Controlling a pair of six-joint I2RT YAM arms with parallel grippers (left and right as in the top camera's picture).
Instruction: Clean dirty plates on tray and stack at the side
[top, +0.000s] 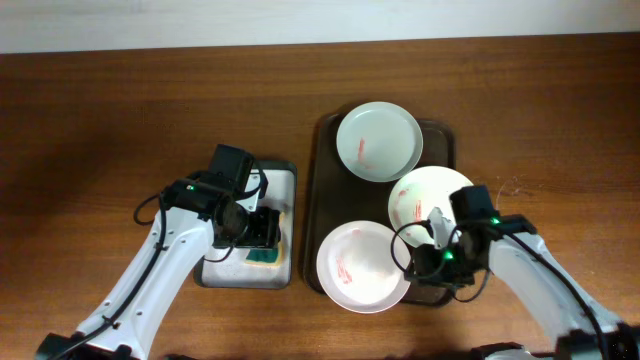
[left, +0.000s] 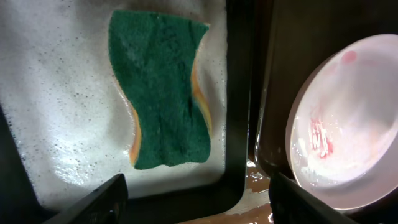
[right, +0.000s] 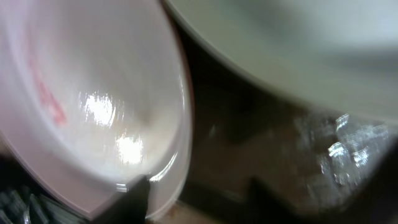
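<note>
Sponge (left: 165, 87) under spread left fingers (left: 99, 202), plate (right: 93, 93) rim beside right fingers (right: 138, 202)

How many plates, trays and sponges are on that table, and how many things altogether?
Round shallow plates: 3 (pale mint-green plate, two pinkish-white plates)
Rectangular trays: 2 (large dark brown tray, small black white-lined tray)
Green scouring sponge: 1
Total: 6

You are at what looks like a robot lab bench set up for dishwashing. A bare wood-grain table (top: 100, 120) meets a pale wall (top: 300, 20) along its far edge. The left arm (top: 165, 250) and right arm (top: 540, 275) reach in from the near edge. A dark brown tray (top: 318, 200) of red-smeared plates (top: 378, 140) lies near the middle of the table. Beside it, a small black tray (top: 285, 170) holds a green sponge (left: 163, 87).
</note>
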